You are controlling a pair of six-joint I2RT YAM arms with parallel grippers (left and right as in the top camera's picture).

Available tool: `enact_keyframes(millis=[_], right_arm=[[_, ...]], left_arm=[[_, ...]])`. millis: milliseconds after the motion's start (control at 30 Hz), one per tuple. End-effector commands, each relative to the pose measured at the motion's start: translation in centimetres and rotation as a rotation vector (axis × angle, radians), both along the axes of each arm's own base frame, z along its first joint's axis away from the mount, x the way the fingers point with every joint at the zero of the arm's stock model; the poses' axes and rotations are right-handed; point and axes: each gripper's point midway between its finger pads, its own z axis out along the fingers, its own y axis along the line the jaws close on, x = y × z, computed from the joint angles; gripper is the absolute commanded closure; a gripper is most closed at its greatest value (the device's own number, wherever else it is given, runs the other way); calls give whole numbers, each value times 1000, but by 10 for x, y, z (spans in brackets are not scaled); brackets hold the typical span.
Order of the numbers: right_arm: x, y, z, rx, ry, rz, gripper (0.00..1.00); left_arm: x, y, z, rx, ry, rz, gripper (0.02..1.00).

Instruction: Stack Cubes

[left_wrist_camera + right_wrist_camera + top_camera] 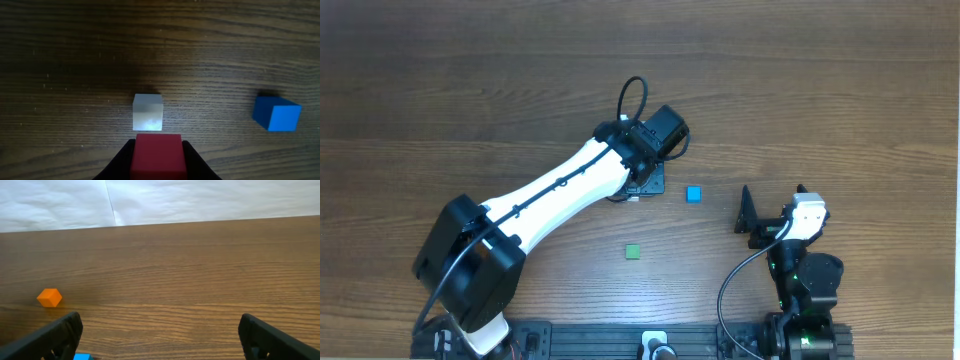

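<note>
grained wood tabletop [75, 60], red cube [158, 157] in left end effector [158, 147]

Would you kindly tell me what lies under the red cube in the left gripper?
A white cube sits on the table just beyond the red cube; the spot directly beneath the red one is covered.

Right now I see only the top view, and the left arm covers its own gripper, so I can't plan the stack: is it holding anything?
Observer: Yes, the left gripper is shut on a red cube.
Operator: Is there a cube near it to stack on?
Observer: A whitish cube sits on the table close by the red one.
Operator: Any cube I'm missing?
Observer: An orange cube lies on the table, out beyond the open right gripper.
</note>
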Motion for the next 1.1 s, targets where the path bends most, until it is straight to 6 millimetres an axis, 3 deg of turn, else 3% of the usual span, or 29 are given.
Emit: enact_keyframes(millis=[33,667,1100], right_arm=[[0,1,-1,0,-3,7,7],[0,1,-2,0,-2,7,7],[0,1,-1,0,-3,7,9]], left_arm=[[5,2,-8,21,4,28,923],[7,8,-32,63,45,35,923],[8,7,-34,62,45,35,919]])
